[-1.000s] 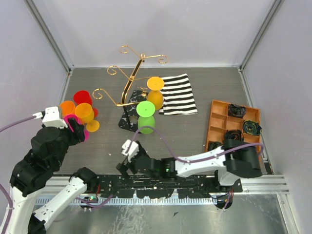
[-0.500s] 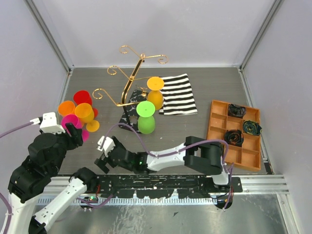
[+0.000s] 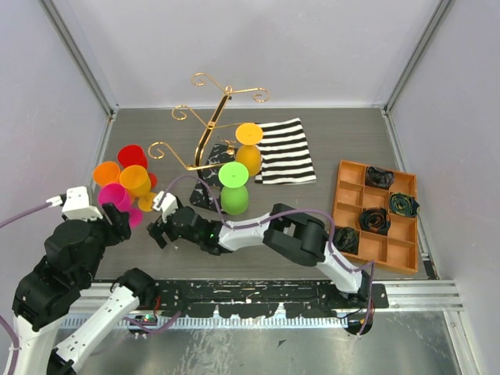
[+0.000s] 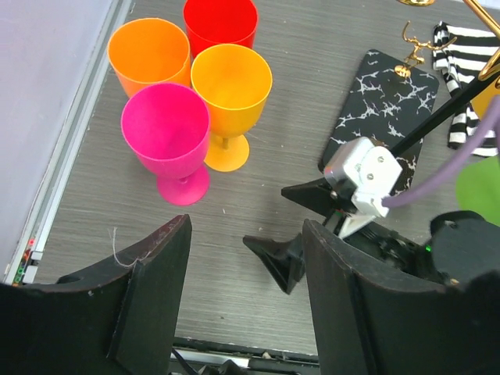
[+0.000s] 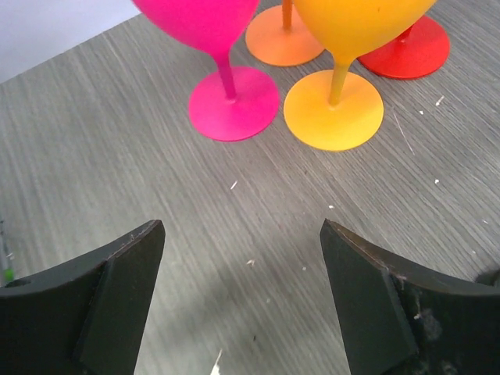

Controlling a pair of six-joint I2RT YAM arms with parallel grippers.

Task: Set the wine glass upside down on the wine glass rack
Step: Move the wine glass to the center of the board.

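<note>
Both claws stand released, with nothing between their fingers. From above, the right gripper (image 3: 160, 233) reaches out left of the wine glass rack (image 3: 209, 133), near the left gripper (image 3: 119, 223). Four upright glasses cluster left of the rack: pink glass (image 3: 116, 195), yellow glass (image 3: 135, 180), orange glass (image 3: 106, 172) and red glass (image 3: 131, 155). A green glass (image 3: 233, 189) and an amber glass (image 3: 249, 148) sit foot-up close against the rack's right side. A striped cloth (image 3: 286, 152) lies just past them, and an orange tray (image 3: 349, 195) sits well to the right.

On the left wrist camera, the left gripper (image 4: 246, 297) gapes over bare table. The right gripper (image 4: 301, 226) shows just in front of the rack's marbled base (image 4: 383, 94), with the pink glass (image 4: 166, 129) off to its left.

On the right wrist camera, the right gripper (image 5: 242, 297) is spread wide, facing the feet of the pink glass (image 5: 233, 103) and the yellow glass (image 5: 333, 111).
</note>
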